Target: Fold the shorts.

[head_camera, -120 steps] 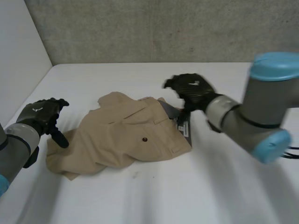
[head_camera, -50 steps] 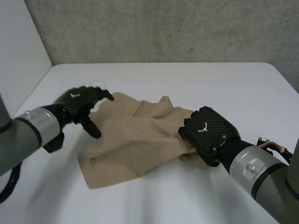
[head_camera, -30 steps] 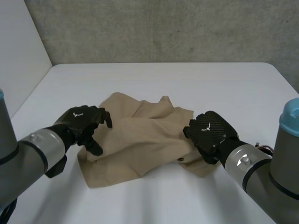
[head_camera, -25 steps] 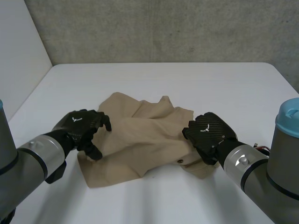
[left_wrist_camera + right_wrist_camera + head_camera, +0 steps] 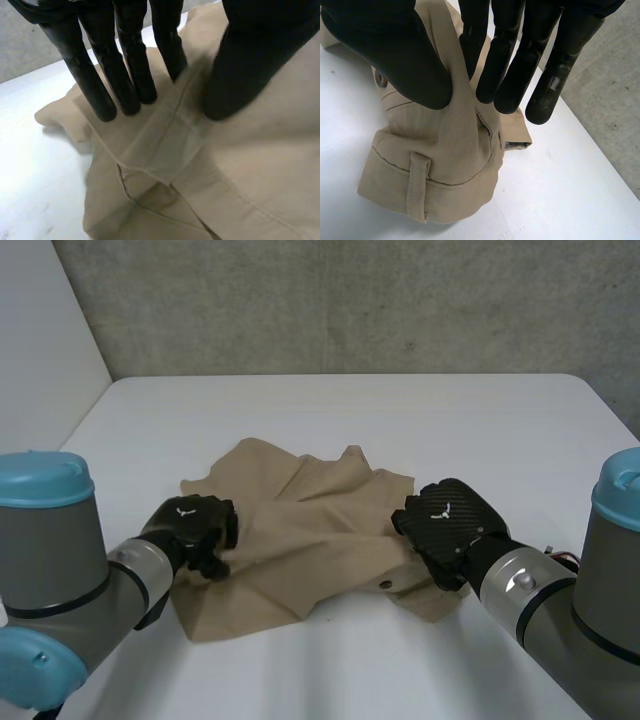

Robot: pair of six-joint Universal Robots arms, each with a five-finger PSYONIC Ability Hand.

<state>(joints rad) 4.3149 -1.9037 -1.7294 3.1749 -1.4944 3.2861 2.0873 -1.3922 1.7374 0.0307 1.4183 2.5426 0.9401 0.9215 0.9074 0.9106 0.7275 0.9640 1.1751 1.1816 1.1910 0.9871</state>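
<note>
- Left hand [image 5: 192,528] sits on the shorts' [image 5: 310,535] 9 o'clock edge, knuckles bent, closed on cloth.
- Left wrist view: fingers [image 5: 131,70] fairly straight with tips down on the fabric, thumb [image 5: 245,65] set opposite. A raised hem strip [image 5: 165,135] runs between them. Reads as a pinch, but a loose one with some gap.
- Right hand [image 5: 447,525] is at the 3 o'clock edge, clamped on the waistband end.
- Right wrist view: its thumb [image 5: 390,55] and fingers [image 5: 559,65] squeeze a ridge of cloth. The waistband [image 5: 450,192] and belt loop [image 5: 417,185] hang under the palm, and a button [image 5: 381,79] sits just beside the thumb. Firm grip.
- Shorts are tan and crumpled, mid-table [image 5: 330,410]. They are bunched toward 12 o'clock, with a flatter flap toward 7 o'clock.
- Step, my read: both side edges are being taken so the shorts can be spread. No fold is made yet, so this is early in the task.
- Next move likely calls for a small lift and a pull apart toward 9 and 3 to flatten the cloth. After that, one side goes over the other.
- Risk: the left pinch looks weaker, so the hem could slip out when tension comes on. Bunched layers at 12 o'clock may drag along rather than open.
</note>
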